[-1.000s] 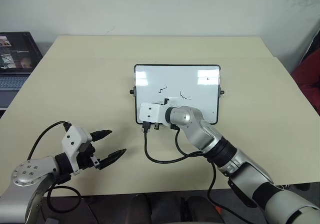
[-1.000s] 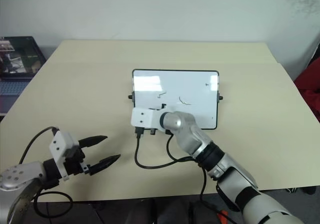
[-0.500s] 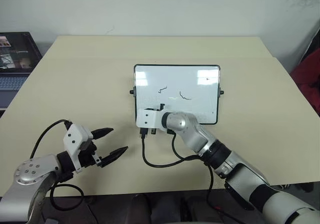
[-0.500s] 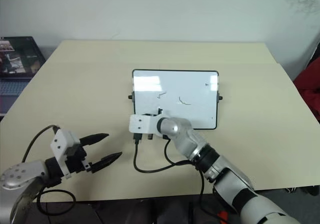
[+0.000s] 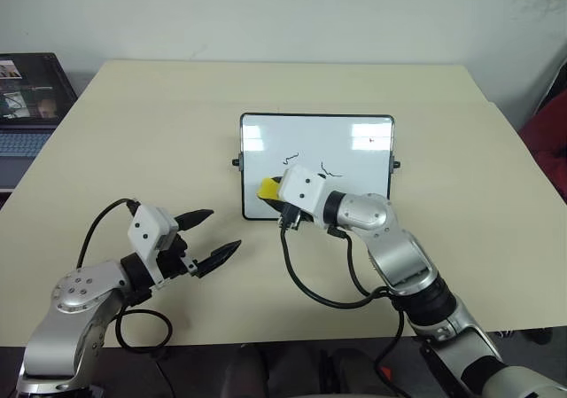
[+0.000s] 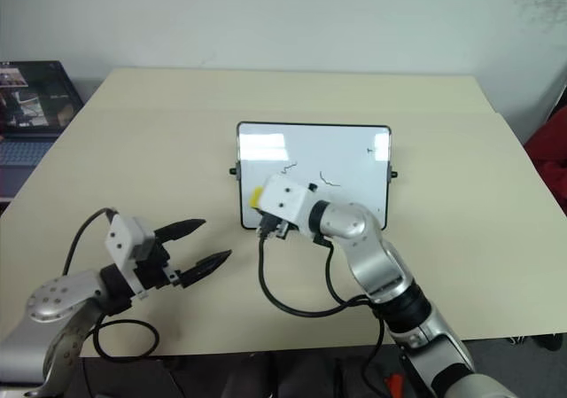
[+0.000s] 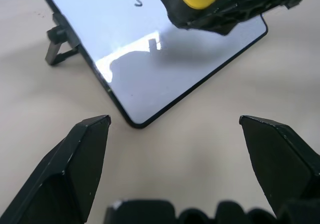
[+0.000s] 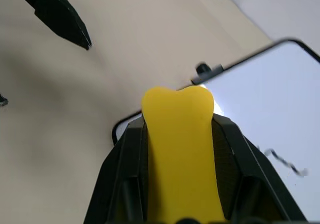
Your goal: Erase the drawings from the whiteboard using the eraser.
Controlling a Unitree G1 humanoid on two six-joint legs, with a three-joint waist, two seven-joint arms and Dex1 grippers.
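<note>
The whiteboard (image 5: 354, 190) lies in the middle of the tan table (image 5: 159, 141). Two thin black drawings show on it, a zigzag (image 5: 290, 159) and a curved line (image 5: 330, 169). My right gripper (image 5: 273, 194) is shut on the yellow eraser (image 5: 268, 189), which hangs just over the board's near left part, short of the zigzag. In the right wrist view the eraser (image 8: 180, 149) sits between both black fingers (image 8: 125, 169). My left gripper (image 5: 224, 230) stands open and empty above the table, near and left of the board; its view shows the board's corner (image 7: 135, 121) ahead.
An open laptop (image 5: 27, 97) sits beyond the table's left edge. Something red (image 5: 547, 141) stands off the right edge. Black cables (image 5: 314, 292) loop from the right wrist over the near table. Bare tabletop surrounds the board.
My right gripper has drawn to the right and lifted, and its wrist has rolled so the yellow eraser now shows. My left gripper has moved forward and right, toward the board.
</note>
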